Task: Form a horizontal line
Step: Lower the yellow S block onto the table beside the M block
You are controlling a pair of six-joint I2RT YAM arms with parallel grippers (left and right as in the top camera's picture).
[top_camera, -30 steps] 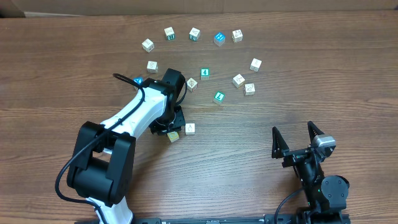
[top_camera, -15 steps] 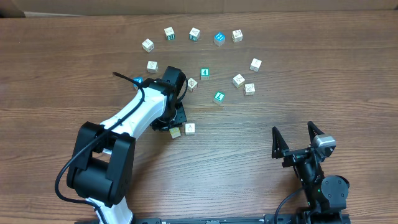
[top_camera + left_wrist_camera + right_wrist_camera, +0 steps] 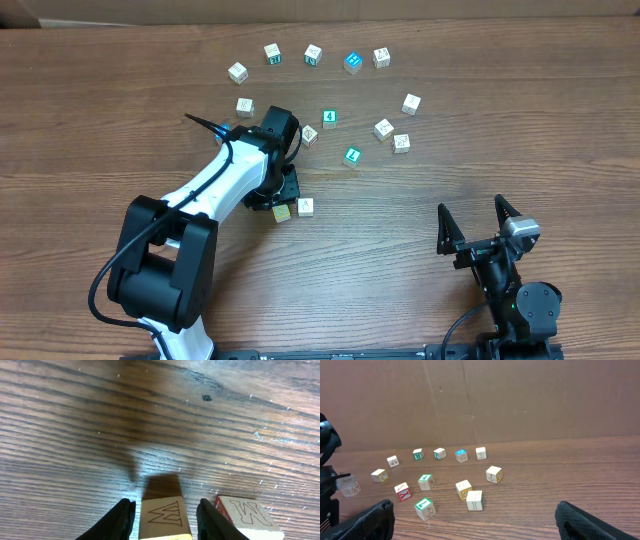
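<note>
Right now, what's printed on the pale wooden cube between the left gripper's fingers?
The pale wooden cube bears a brown outlined zigzag letter; best in left wrist view.

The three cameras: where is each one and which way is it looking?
Overhead: above the table, looking straight down; both arms show, left gripper at the yellow cube, right gripper open.
Left wrist: on the left arm, looking down at the table; left fingers flank the yellow cube.
Right wrist: low, looking across at scattered cubes and a cardboard wall; right fingers in the bottom corners.
Shared: overhead and left wrist both show the yellow cube beside a white cube.
</note>
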